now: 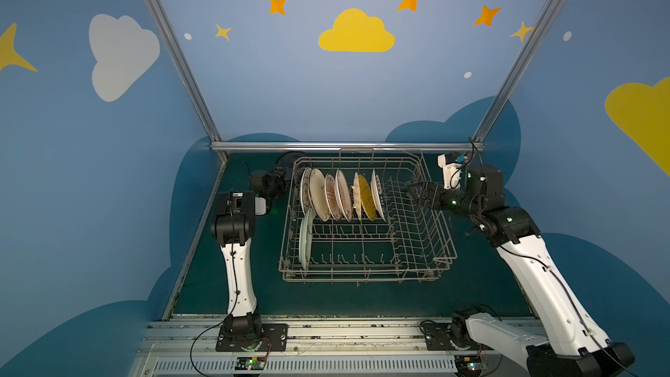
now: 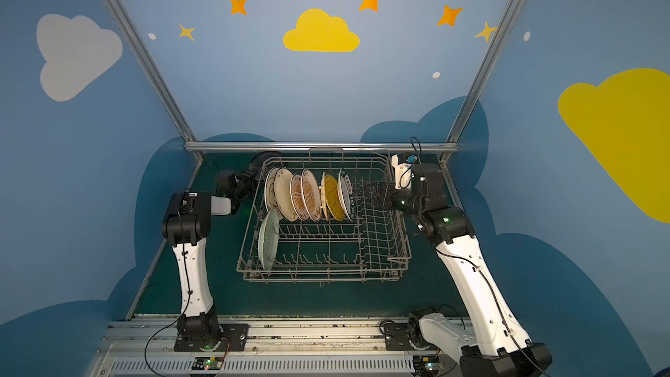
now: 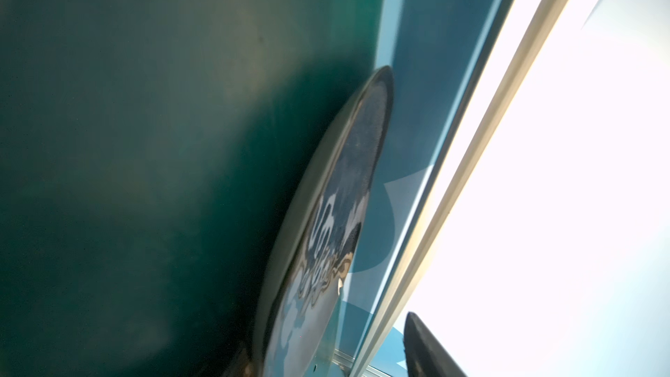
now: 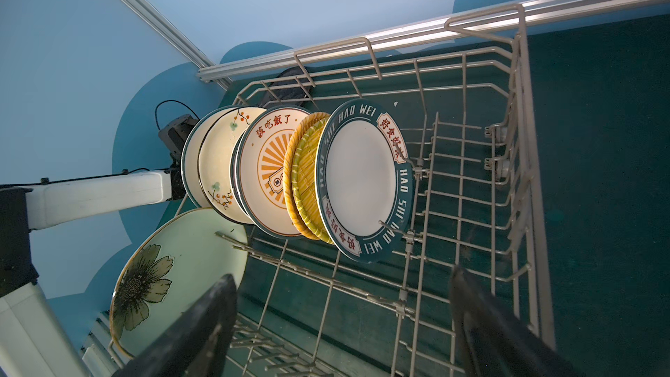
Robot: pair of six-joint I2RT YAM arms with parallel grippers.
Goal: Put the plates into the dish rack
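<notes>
Well, the shiny, breakable black plate (image 3: pixel 362 161) sits far left on the table (image 1: pixel 326 299) just outside the dish rack (image 1: pixel 362 277), and the left gripper (image 1: pixel 282 180), part open around its slippery rim, must pinch there and lift it over the wire wall past the standing plates (image 1: pixel 340 195), while the right gripper (image 4: pixel 340 276) hangs wide open, empty.

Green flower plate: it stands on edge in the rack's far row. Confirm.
No. The green flower plate stands on edge in the near row of the dish rack; the other loaded plates stand in the far row. Both top views show it.
</notes>
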